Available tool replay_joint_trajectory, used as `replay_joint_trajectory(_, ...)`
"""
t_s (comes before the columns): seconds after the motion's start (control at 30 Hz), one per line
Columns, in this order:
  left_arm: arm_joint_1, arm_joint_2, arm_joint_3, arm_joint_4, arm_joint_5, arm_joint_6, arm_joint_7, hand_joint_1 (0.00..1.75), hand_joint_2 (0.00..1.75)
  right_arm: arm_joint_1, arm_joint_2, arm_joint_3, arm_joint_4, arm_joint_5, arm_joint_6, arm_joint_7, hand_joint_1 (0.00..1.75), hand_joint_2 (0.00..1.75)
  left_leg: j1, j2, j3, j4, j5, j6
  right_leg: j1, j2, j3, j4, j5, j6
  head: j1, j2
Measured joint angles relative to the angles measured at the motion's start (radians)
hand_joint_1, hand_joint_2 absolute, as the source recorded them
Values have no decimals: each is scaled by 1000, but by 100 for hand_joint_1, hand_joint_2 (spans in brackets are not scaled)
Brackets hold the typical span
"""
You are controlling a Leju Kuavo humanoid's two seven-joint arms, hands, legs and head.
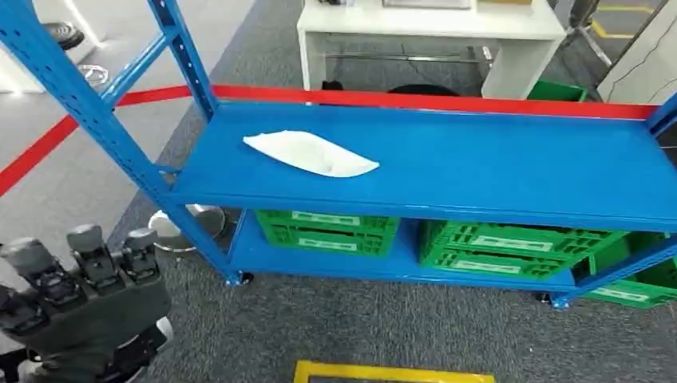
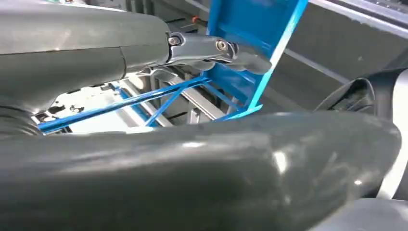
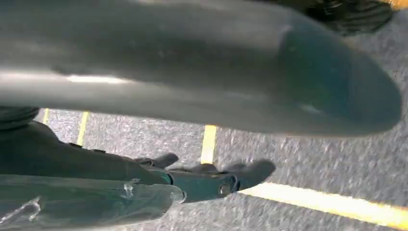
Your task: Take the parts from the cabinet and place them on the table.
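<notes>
A white bagged part [image 1: 311, 153] lies on the upper blue shelf [image 1: 479, 167] of the cabinet, left of its middle. My left hand [image 1: 80, 291] is raised at the lower left, in front of the cabinet's left post and well short of the part. Its fingers [image 2: 216, 48] stretch out apart from the thumb [image 2: 202, 168] with nothing between them. My right hand [image 3: 211, 180] hangs over the grey floor, its fingers [image 3: 250, 171] extended and apart from the thumb [image 3: 216, 67]. Some clear plastic [image 3: 86, 202] shows beside the fingers' base; I cannot tell what it is.
Green crates [image 1: 327, 230] [image 1: 511, 251] stand on the lower shelf. A white table [image 1: 431, 32] stands behind the cabinet. Blue uprights [image 1: 88, 112] frame the left end. Red tape [image 1: 48, 148] and yellow tape [image 1: 391, 373] mark the grey floor.
</notes>
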Motion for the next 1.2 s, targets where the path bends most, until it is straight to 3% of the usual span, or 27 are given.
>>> replay_joint_trajectory(0.07,2,3,0,3,0,0,0,0,0,4,0,0,0,2,0,4,0,0,-1,-1,9,1,-13,3,0,0,-92,129,-64,1,3,0)
replay_joint_trajectory(0.1,3,4,0,4,0,0,0,0,0,6,0,0,0,3,0,5,0,0,-1,-4,17,1,-20,3,0,0,-114,139,-70,3,4,0)
replay_joint_trajectory(0.13,4,5,1,5,0,0,0,0,0,7,0,0,0,4,0,6,0,0,0,-5,28,1,-29,1,0,0,-115,107,-48,4,4,0)
replay_joint_trajectory(0.17,4,7,2,6,0,0,0,0,0,7,0,0,0,5,0,7,0,0,2,-6,43,1,-39,-2,-1,0,-98,41,-2,5,4,0)
replay_joint_trajectory(0.23,4,9,5,8,1,0,0,0,0,8,0,0,0,8,0,9,0,0,3,-5,67,1,-62,-13,-5,-2,-47,-127,137,10,5,0)
replay_joint_trajectory(0.27,5,10,9,9,2,0,0,0,0,8,1,0,1,10,0,10,0,0,-3,-6,78,7,-72,-19,-3,-8,-52,-143,156,3,7,0)
replay_joint_trajectory(0.3,5,11,12,10,2,1,0,0,0,6,1,0,1,11,0,13,0,0,-5,-5,72,2,-73,-21,-2,-8,-45,-144,135,-17,6,0)
replay_joint_trajectory(0.33,5,12,14,10,3,1,0,0,0,7,1,1,1,12,0,15,0,0,-5,-6,72,0,-76,-26,-1,-7,-44,-144,155,-21,4,0)
replay_joint_trajectory(0.43,6,14,21,11,2,-1,0,0,0,8,3,1,1,15,3,16,0,0,-3,-5,71,26,-80,-37,-6,-3,-29,-150,146,-36,5,0)
replay_joint_trajectory(0.47,5,14,23,11,-1,-1,0,0,0,7,3,1,1,16,3,15,0,0,-1,-5,46,74,-91,-44,-6,-3,-23,-150,141,-43,1,0)
replay_joint_trajectory(0.5,6,14,24,11,-3,-1,2,0,0,5,3,1,1,16,4,13,0,0,1,-5,2,146,-120,-50,-5,-3,-19,-150,135,-47,0,0)
replay_joint_trajectory(0.57,6,15,23,13,-14,1,10,0,0,4,3,1,1,16,10,-2,0,0,3,-4,-104,300,-187,-55,-3,-3,-10,-150,123,-49,0,0)
replay_joint_trajectory(0.6,6,16,22,14,-17,4,14,0,0,4,3,1,1,16,13,-9,0,0,3,-4,-133,323,-186,-54,-3,-3,-3,-150,117,-49,0,0)
replay_joint_trajectory(0.63,6,16,21,16,-19,6,19,0,0,4,5,1,1,17,14,-13,0,0,4,-4,-138,305,-155,-53,-2,-2,7,-150,110,-48,0,0)
replay_joint_trajectory(0.67,6,16,21,18,-22,8,20,0,0,4,6,1,1,18,17,-14,0,0,4,-4,-125,255,-107,-49,-2,-1,18,-150,102,-47,0,0)
replay_joint_trajectory(0.73,4,16,20,18,-27,17,21,0,0,2,13,1,1,21,18,-14,0,0,3,-4,-63,93,11,-42,-2,0,44,-152,86,-42,0,0)
replay_joint_trajectory(0.77,4,17,19,19,-31,21,22,0,0,2,14,1,1,22,18,-13,0,0,2,0,-48,37,27,-39,0,2,53,-150,78,-36,-1,0)
replay_joint_trajectory(0.8,2,17,18,20,-32,24,24,0,0,1,15,1,1,25,18,-13,0,0,-1,2,-41,20,-16,-34,2,4,48,-150,71,-28,-5,0)
replay_joint_trajectory(0.83,2,17,18,20,-33,26,26,0,0,-1,18,1,1,26,18,-10,0,0,-2,1,-39,20,-10,-32,1,2,46,-160,65,-21,-2,0)
replay_joint_trajectory(0.9,1,16,16,21,-35,31,30,0,0,0,19,1,1,27,18,-9,0,0,-1,-4,-28,7,-5,-17,0,0,68,-149,70,-7,-3,0)
replay_joint_trajectory(0.93,3,15,15,21,-35,33,30,0,0,-1,19,1,1,27,18,-8,0,0,2,-4,-13,5,3,-12,-2,-1,66,-144,59,-2,-5,0)
replay_joint_trajectory(0.97,1,15,15,21,-37,35,31,0,0,-2,20,1,1,28,18,-8,0,0,2,-2,-2,5,-5,-6,-1,-1,51,-104,38,-1,-1,0)
replay_joint_trajectory(1.07,2,14,14,22,-43,39,33,0,0,-2,24,1,1,27,19,-8,0,0,-1,-2,13,5,-20,3,0,-1,-85,114,-46,1,2,0)
replay_joint_trajectory(1.1,5,14,14,23,-43,40,33,0,0,0,24,1,1,27,19,-8,0,0,-1,-4,21,5,-28,4,0,-1,-121,151,-59,2,2,0)
replay_joint_trajectory(1.13,10,15,14,23,-44,41,33,0,0,2,24,1,1,27,19,-8,0,0,-1,-6,31,5,-36,3,0,-1,-133,141,-48,3,3,0)
replay_joint_trajectory(1.2,21,19,14,23,-45,42,29,0,0,3,24,1,1,27,19,-10,0,0,0,-10,57,5,-55,-3,0,-1,-105,26,34,4,3,0)
